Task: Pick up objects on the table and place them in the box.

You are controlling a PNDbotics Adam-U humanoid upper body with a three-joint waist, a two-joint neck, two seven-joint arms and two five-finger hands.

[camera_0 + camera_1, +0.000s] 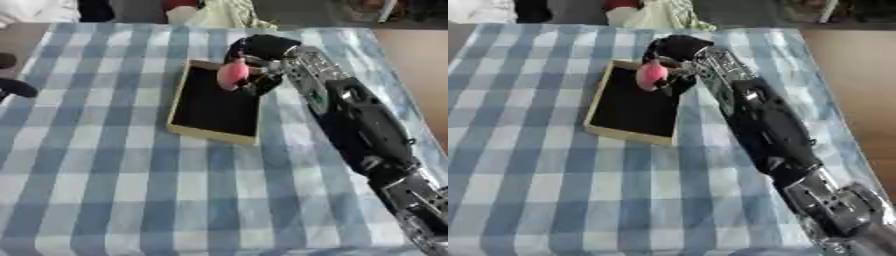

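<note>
The right robot hand (262, 55) reached across the checked bench (105, 190) with its fingers curled round a small pink object (232, 74), which hung over the far right corner of the shallow box (213, 131), above its dark floor. This looked like the placing step: the object was carried but not yet released. The next move probably called for lowering it and opening the fingers so it fell inside the rim. The box floor appeared bare, leaving open room; its right wall ran just beside the forearm. A dark shape at the left edge may have been the left robot hand (16, 87), its fingers unreadable.
</note>
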